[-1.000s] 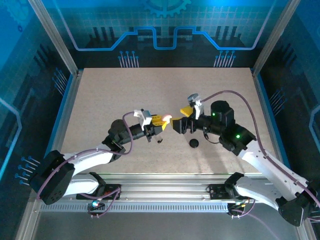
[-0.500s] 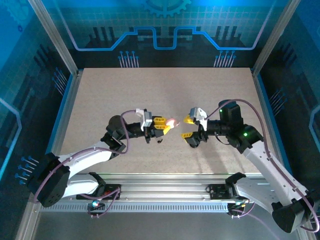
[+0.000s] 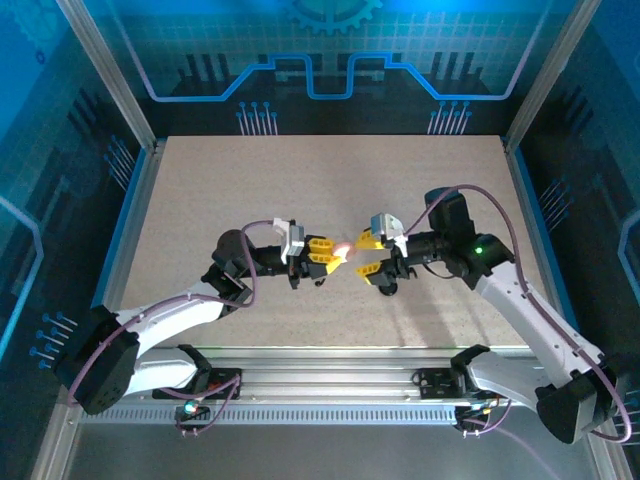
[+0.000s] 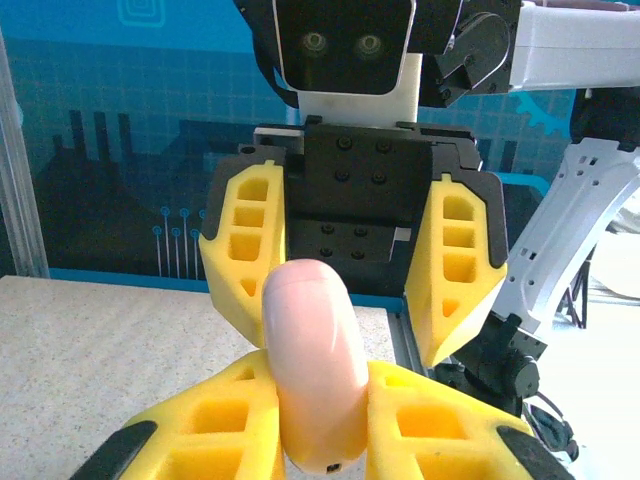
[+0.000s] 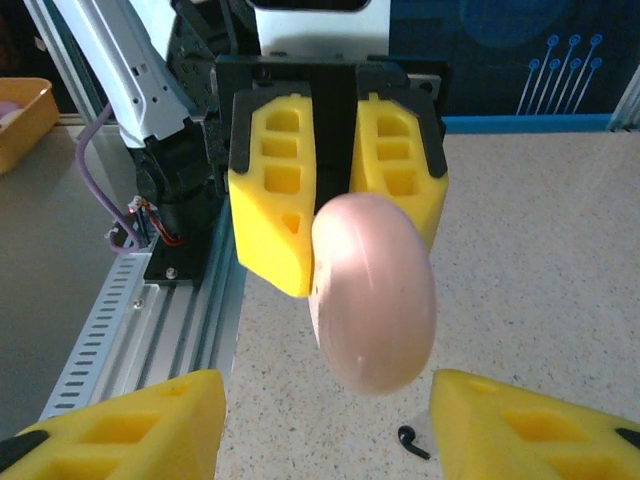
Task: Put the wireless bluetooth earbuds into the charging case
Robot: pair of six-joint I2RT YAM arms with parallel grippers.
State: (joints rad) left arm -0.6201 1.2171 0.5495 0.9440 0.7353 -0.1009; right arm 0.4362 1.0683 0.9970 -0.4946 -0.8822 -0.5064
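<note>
The left gripper (image 3: 333, 256) was clamped on the pale pink rounded charging case, held up above the worktop. The right gripper (image 3: 366, 254), fingers spread apart, hovered beside the case. One earbud (image 5: 410, 440) lay on the worktop (image 3: 250, 190), left of the case.

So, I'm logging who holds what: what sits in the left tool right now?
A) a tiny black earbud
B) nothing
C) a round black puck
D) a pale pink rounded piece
D: the left tool is shut on a pale pink rounded piece, clamped between its yellow fingers.
</note>
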